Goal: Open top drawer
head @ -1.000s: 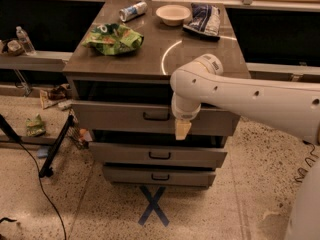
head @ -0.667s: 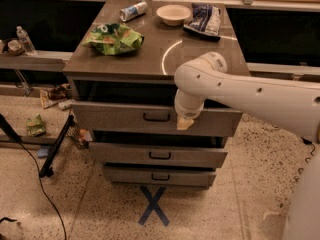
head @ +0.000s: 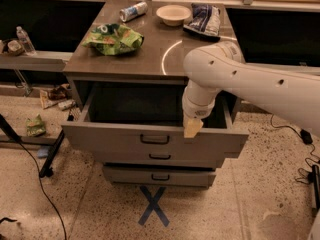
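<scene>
Warm, rather dim light seems to fall from above. A curved glare streak [head: 166,55] crosses the cabinet top [head: 125,64] toward its front edge. The top drawer [head: 155,140] is deep in shadow inside, its front evenly lit. The gripper [head: 193,128] hangs pale at that front's upper edge, right of centre, under the bright white arm [head: 260,84].

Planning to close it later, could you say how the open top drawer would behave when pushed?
The top drawer looks like rigid metal, so it should slide without flexing. No contents show inside, so probably fairly light. The gripper sits at its front edge.
</scene>
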You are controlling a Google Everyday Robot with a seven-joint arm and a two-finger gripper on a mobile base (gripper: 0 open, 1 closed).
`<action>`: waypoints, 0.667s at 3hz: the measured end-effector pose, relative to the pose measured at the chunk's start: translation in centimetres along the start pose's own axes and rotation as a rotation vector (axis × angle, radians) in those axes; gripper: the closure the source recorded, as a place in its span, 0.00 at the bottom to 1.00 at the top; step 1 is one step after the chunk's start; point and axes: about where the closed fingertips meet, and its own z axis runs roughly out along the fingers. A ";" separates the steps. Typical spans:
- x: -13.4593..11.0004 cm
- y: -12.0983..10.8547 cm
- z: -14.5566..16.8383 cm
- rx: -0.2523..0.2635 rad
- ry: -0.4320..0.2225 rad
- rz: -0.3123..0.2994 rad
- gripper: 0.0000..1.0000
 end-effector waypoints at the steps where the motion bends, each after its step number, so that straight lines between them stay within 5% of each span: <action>1: 0.0 0.1 0.0 0.000 0.000 0.000 0.46; 2: -0.1 2.2 -0.9 -0.076 -0.019 -0.014 0.49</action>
